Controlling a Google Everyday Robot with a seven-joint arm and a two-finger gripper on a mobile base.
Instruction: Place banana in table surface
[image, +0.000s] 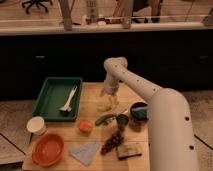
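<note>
The pale-yellow banana lies on the tan wooden table surface, near its middle, just behind the dark-green vegetable. My gripper hangs at the end of the white arm, directly over the banana's far end and close to it or touching it. The gripper's body hides part of the banana.
A green tray with a white utensil sits at the left. Also on the table are a white cup, an orange bowl, an orange fruit, a dark cup, a dark bowl, grapes and a blue cloth.
</note>
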